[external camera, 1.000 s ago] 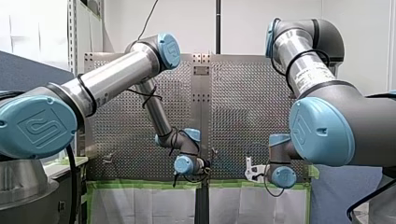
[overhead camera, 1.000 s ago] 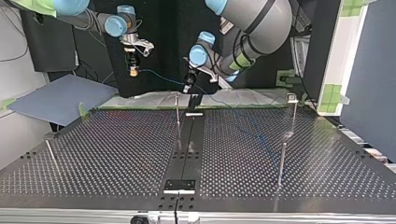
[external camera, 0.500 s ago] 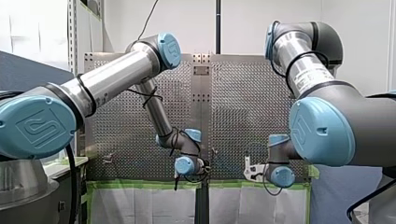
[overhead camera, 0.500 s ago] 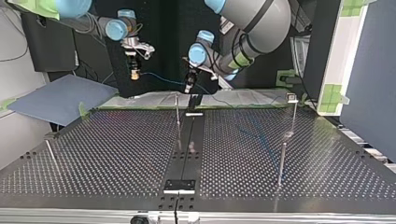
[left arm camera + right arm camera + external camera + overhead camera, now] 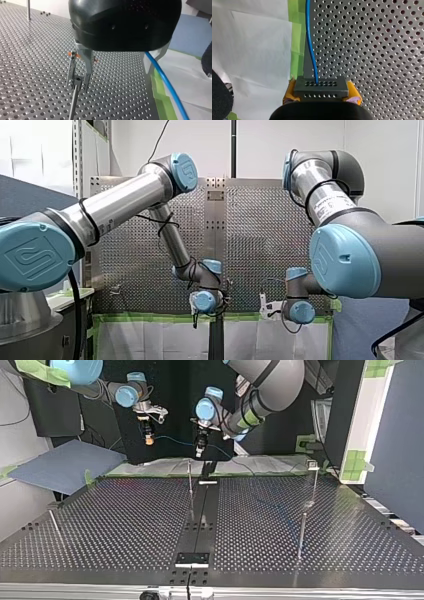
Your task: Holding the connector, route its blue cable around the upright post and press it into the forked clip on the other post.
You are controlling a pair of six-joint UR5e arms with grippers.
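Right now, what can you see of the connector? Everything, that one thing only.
The connector is a small dark grey rectangular block with rows of small holes on it; I cannot tell the material. It is clamped between the yellow pads of my right tool. The blue cable leaves it at one row of holes, near the middle, and runs ahead. It is held in the air over the green-taped edge of the perforated table; only the pads and the cable touch it.

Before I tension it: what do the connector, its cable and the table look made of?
The connector: dark grey, matte, with rows of small holes; likely moulded plastic, possibly coated metal. The cable: smooth glossy blue jacket, probably plastic or rubber. The table: perforated sheet with a dull silver sheen, evidently metal.
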